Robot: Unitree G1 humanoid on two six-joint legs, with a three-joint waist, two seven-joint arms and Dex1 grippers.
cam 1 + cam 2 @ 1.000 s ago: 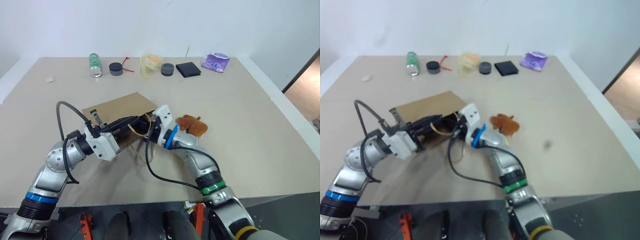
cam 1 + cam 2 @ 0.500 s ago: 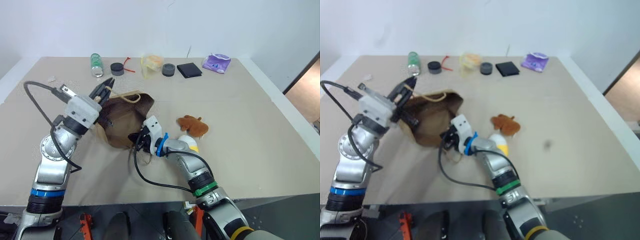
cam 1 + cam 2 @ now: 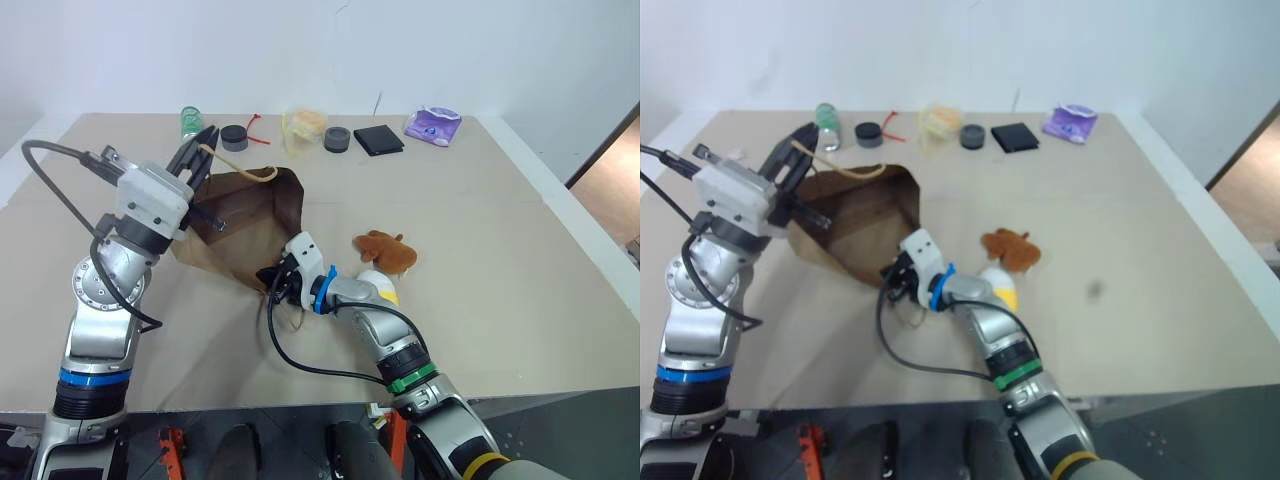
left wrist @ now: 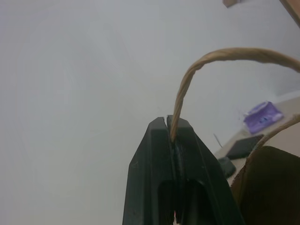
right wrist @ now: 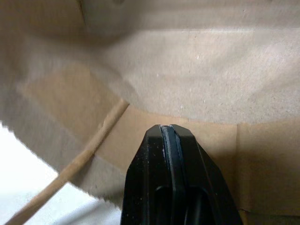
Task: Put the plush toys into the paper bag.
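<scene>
We've got the left gripper [image 4: 169,123] pinching one twisted handle [image 4: 197,70] of the paper bag [image 3: 245,225], fingers pressed tight on the cord, holding the bag's mouth lifted open off the table [image 3: 500,270]. Right gripper [image 5: 169,131] has its fingers pressed together with nothing between them, tip at the bag's lower lip, with the brown paper lining just ahead of it in the right wrist view. The other handle [image 5: 70,168] lies loose by that lip. Brown plush [image 3: 385,250] sits on the table just right of the bag, outside it. Egg-shaped white/yellow plush [image 3: 378,287] is near the brown one, beside our right forearm, also outside the bag.
</scene>
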